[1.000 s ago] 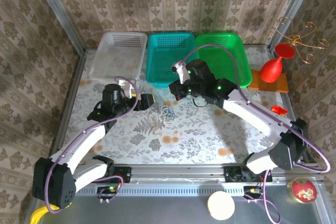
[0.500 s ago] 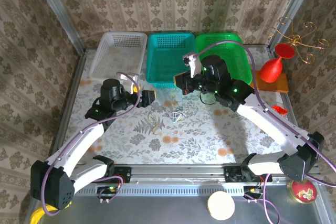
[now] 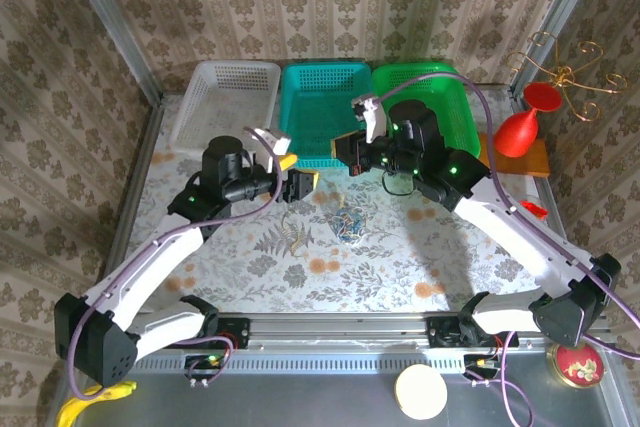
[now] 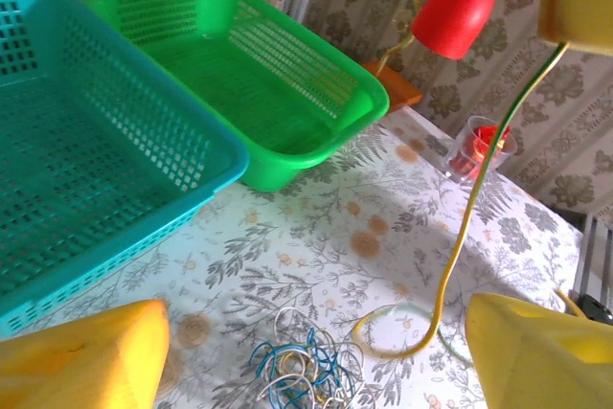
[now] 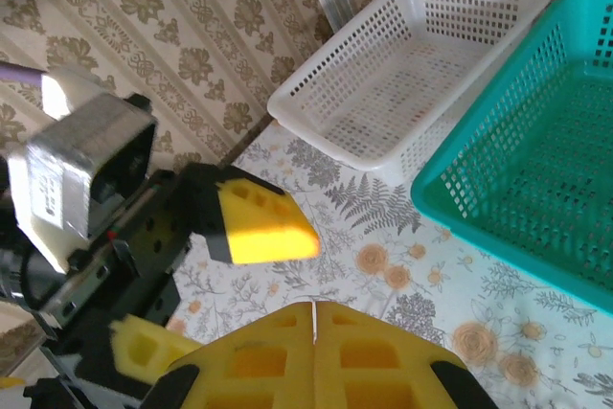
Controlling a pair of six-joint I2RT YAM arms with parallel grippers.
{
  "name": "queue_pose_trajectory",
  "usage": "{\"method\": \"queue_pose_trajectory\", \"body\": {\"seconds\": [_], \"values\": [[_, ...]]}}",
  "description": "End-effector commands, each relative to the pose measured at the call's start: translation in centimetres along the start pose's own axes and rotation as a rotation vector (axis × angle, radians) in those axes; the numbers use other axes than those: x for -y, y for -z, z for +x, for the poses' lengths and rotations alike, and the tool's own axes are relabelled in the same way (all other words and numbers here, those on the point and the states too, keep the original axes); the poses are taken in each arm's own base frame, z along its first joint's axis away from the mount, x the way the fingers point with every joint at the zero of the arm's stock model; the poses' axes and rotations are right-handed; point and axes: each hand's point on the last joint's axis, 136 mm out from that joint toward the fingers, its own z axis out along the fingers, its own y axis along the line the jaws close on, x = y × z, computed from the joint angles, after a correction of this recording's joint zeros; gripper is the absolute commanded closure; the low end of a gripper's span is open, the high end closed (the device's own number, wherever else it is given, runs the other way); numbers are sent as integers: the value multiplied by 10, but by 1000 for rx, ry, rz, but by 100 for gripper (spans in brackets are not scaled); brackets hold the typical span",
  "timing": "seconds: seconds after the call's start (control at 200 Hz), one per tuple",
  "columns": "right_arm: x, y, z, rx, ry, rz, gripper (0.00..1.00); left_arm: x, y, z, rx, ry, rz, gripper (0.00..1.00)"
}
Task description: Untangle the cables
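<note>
The left tool (image 4: 316,332) gapes wide with nothing in it, facing the cables (image 4: 297,371). They are a small bundle mid-worktop (image 3: 400,267), the near side cut off in the wrist view. The right tool (image 5: 313,325) is pinched tight on a yellow cord (image 4: 460,237), the pinch itself half out of frame. White basket (image 5: 421,64), teal basket (image 4: 86,141) and green basket (image 4: 287,102) line the far edge, floors bare.

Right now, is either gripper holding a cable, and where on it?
The right gripper pinches the yellow cable at its raised top; the left gripper is open, empty.
</note>
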Motion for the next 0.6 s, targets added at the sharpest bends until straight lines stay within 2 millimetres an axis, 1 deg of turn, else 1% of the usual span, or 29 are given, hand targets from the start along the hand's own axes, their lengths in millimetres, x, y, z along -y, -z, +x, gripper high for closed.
{"method": "queue_pose_trajectory", "body": {"seconds": [0.0, 0.17, 0.435, 0.59], "values": [[-10, 11, -17, 41, -3, -34, 100, 16, -6, -11, 2, -67, 57, 19], [-9, 8, -13, 31, -9, -37, 100, 25, -14, -17, 6, -92, 86, 21], [-10, 3, -5, 13, -27, -56, 100, 33, -23, -22, 20, -107, 126, 24], [-11, 1, -3, 8, -36, -70, 100, 36, -28, -22, 22, -101, 148, 28]]}}
